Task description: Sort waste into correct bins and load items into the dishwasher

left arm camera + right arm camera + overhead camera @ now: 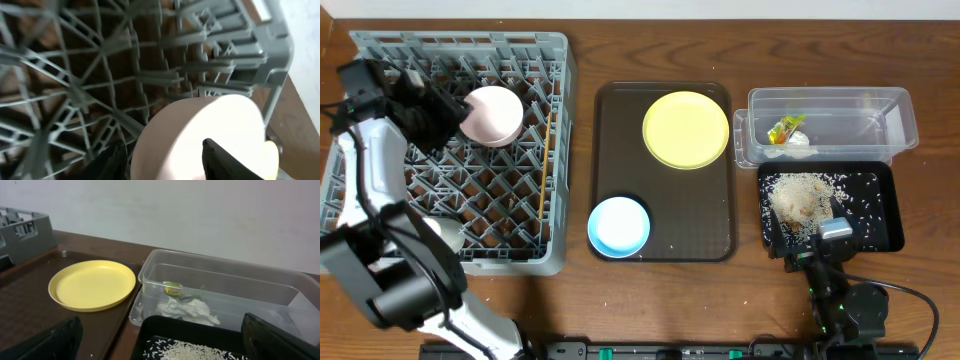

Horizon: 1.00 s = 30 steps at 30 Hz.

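A pink bowl (492,114) stands on its side in the grey dish rack (520,255) at the left. My left gripper (442,112) is closing on its rim; in the left wrist view one finger lies outside the pink bowl (200,125) and one inside, around my left gripper's centre (167,162). A yellow plate (685,128) and a blue bowl (618,226) sit on the brown tray (620,120). My right gripper (817,242) is open and empty at the front edge of the black tray (880,185) of rice; it shows in the right wrist view (160,342).
A clear bin (880,110) behind the black tray holds a yellow-green wrapper (785,128) and white tissue (798,142). A thin wooden stick (548,150) and a white item (445,232) lie in the rack. Rice grains are scattered in the black tray.
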{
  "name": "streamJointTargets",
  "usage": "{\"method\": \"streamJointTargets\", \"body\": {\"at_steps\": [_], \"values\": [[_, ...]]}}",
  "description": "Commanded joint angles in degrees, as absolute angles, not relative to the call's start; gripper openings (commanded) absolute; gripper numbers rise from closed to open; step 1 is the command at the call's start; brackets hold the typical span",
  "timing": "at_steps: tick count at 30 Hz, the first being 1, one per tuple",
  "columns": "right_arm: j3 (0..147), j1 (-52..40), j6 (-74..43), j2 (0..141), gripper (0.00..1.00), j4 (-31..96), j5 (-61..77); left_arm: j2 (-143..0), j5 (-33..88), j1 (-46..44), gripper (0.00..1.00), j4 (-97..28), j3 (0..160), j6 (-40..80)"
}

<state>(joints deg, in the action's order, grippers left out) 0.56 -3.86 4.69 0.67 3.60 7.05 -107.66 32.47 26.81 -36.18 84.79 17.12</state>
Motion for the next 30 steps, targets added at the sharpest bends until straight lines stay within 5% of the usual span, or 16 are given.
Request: {"method": "streamJointTargets", "body": {"at_steps": [1, 5, 7, 26, 30], "values": [[0.32, -3.4, 5.23, 0.32, 0.99, 3.6, 6.92, -108.86, 37.1, 27.18, 0.43, -36.86, 84.97, 15.03], [0.32, -3.4, 5.23, 0.32, 0.99, 3.6, 6.92, -109.1, 37.04, 27.2, 0.13, -37.19, 84.95, 14.85], [0.32, -3.4, 5.23, 0.32, 0.99, 3.6, 6.92, -109.1, 37.06, 27.2, 0.08, -37.19, 84.95, 14.85], [0.32, -3.4, 5.23, 0.38, 0.99, 3.6, 6.92, -103.83, 39.62, 27.09, 0.08, -39.66, 85.1, 14.61], [0.32, -3.4, 5.23, 0.38, 0.99, 3.62, 6.92, -103.83, 32.01, 27.03, 0.08, -45.36, 85.08, 14.66]]}}
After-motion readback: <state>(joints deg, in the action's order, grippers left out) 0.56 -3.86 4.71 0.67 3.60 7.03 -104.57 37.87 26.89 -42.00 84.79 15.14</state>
